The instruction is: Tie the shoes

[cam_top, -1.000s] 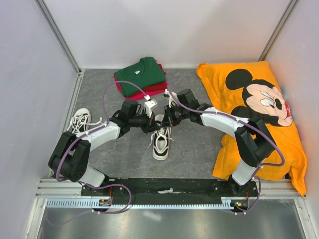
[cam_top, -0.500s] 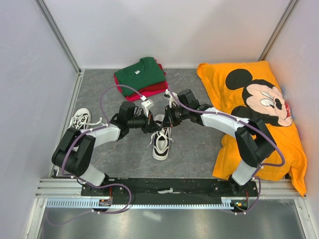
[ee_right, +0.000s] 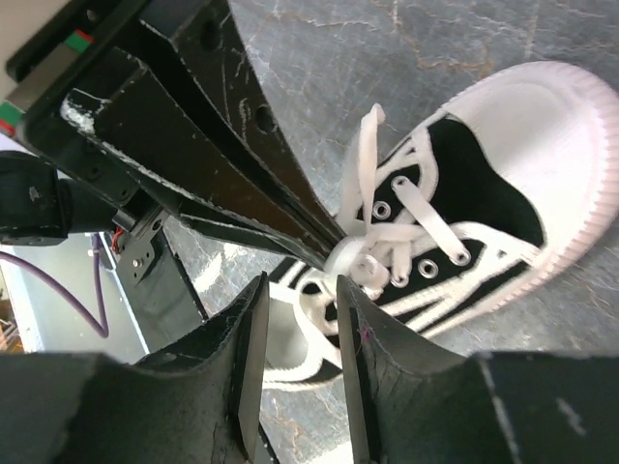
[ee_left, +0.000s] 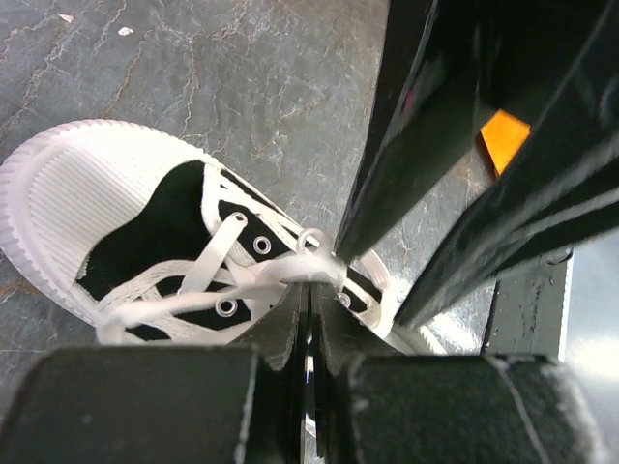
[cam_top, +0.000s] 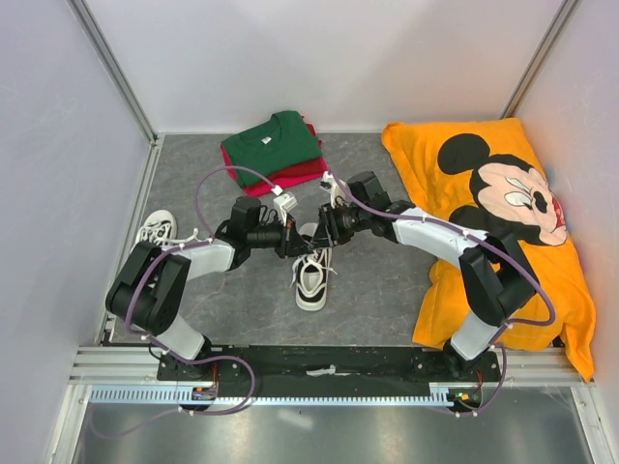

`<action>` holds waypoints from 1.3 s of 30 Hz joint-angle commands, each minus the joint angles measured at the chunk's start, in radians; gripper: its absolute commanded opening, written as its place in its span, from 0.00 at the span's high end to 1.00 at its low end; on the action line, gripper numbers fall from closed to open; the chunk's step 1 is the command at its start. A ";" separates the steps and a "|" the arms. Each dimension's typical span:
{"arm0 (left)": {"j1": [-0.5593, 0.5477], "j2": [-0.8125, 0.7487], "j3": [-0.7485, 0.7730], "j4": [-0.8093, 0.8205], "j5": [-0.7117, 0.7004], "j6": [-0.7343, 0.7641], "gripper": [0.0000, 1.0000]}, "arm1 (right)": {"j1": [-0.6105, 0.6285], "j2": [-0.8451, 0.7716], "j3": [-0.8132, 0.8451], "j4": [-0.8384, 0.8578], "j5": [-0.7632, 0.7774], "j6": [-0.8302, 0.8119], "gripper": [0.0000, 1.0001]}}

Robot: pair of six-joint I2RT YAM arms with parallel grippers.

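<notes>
One shoe [cam_top: 311, 280] lies at the centre of the bench [cam_top: 377, 290], on its sole, with its white rubber toe pointing toward 12 o'clock and its heel end toward 6 o'clock. Its lace [ee_left: 253, 283] runs through the metal eyelets over the dark tongue and gathers into a bunch above the upper eyelets. There the left claw [ee_left: 310, 302], reaching in from 9 o'clock, is clenched on the lace, its two fingers pressed almost together with the white strand caught at their tips. The right claw [ee_right: 300, 282] comes in from 3 o'clock and meets the left one over the same bunch. Its fingers stand apart, released, with the gathered lace lying just at one fingertip; the pictures do not show whether that tip presses on the lace. A loose lace end trails across the shoe's side toward the bench. The second shoe [cam_top: 155, 233] sits well apart at 9 o'clock, close beside the left wall, its laces loose. At 12 o'clock a folded green shirt [cam_top: 273, 143] lies on top of a folded red shirt [cam_top: 302, 172]. An orange cloth [cam_top: 503, 290] printed with a cartoon mouse covers the 3 o'clock side of the bench, from the far corner down toward the right arm's base.
</notes>
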 commanded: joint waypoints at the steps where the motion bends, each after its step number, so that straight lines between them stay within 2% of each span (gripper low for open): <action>1: 0.004 0.014 0.020 0.046 0.047 -0.030 0.95 | -0.071 -0.050 0.041 -0.006 -0.048 -0.003 0.59; 6: 0.004 0.015 0.020 0.048 0.056 -0.026 0.95 | -0.101 -0.027 0.032 -0.008 -0.013 0.012 0.62; 14: 0.004 0.012 0.018 0.051 0.062 -0.021 0.95 | -0.099 0.044 0.027 0.031 -0.048 0.072 0.69; 30: 0.004 0.017 0.020 0.051 0.070 -0.009 0.95 | -0.068 0.068 0.015 0.094 -0.099 0.139 0.68; 37: 0.004 0.017 0.018 0.051 0.070 -0.007 0.95 | -0.068 0.064 0.007 0.081 -0.076 0.128 0.73; 39: 0.004 0.017 0.020 0.051 0.072 -0.007 0.95 | -0.067 0.064 0.006 0.078 -0.065 0.130 0.78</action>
